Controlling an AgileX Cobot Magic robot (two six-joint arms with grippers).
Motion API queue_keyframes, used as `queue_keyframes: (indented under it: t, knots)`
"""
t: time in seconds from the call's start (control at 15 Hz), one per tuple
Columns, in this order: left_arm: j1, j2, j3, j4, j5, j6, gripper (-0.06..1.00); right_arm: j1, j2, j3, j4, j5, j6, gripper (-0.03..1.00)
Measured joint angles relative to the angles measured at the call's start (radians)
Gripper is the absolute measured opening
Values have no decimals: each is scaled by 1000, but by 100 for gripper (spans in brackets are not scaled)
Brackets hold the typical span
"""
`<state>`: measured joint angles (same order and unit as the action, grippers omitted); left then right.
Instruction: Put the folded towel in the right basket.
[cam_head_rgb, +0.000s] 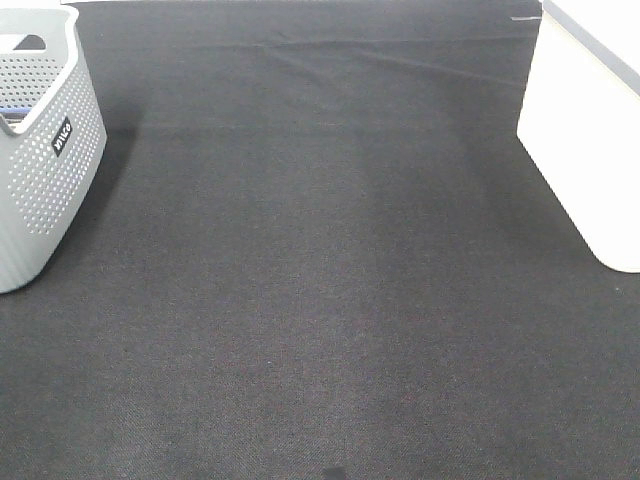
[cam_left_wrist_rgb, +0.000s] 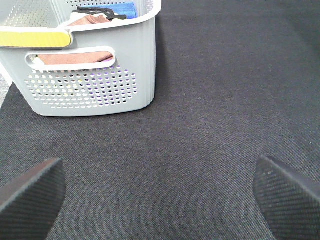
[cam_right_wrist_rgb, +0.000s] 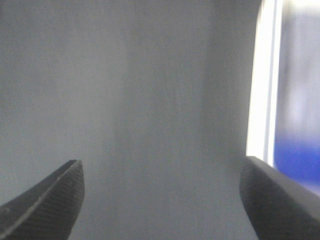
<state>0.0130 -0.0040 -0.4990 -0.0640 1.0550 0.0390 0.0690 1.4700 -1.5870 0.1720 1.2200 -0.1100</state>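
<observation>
A grey perforated basket (cam_head_rgb: 45, 150) stands at the far left; the left wrist view shows it (cam_left_wrist_rgb: 100, 75) holding a pinkish-brown folded towel (cam_left_wrist_rgb: 75, 59) and something blue (cam_left_wrist_rgb: 125, 10). The white right basket (cam_head_rgb: 590, 130) stands at the far right edge. My left gripper (cam_left_wrist_rgb: 157, 167) is open and empty, low over the black cloth a short way in front of the grey basket. My right gripper (cam_right_wrist_rgb: 161, 164) is open and empty, close to a blurred plain grey surface. Neither gripper shows in the exterior high view.
Black cloth (cam_head_rgb: 320, 280) covers the whole table between the two baskets. A black hanger-like piece (cam_left_wrist_rgb: 97, 11) lies on top of the grey basket's contents. A bright white strip (cam_right_wrist_rgb: 265, 80) and a blue patch (cam_right_wrist_rgb: 297, 160) show blurred in the right wrist view.
</observation>
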Motion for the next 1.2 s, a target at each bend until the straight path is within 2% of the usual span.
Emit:
queue_keyframes:
  t: [0.4,0.6,0.73,0.87,1.07,1.2]
  knots:
    - [0,0,0,0,0,0,97,0,-382,620,-4,-2,5,80]
    - [0,0,0,0,0,0,97,0,-577,844,-5,-1,5,80]
    - [0,0,0,0,0,0,97,0,-721,952,-34,-3,5,80]
    - [0,0,0,0,0,0,97,0,-898,1036,-78,-55,2,80]
    - [0,0,0,0,0,0,97,0,-1092,1064,-82,-131,-4,80]
    - [0,0,0,0,0,0,97,0,-1171,1076,-82,-138,-8,80]
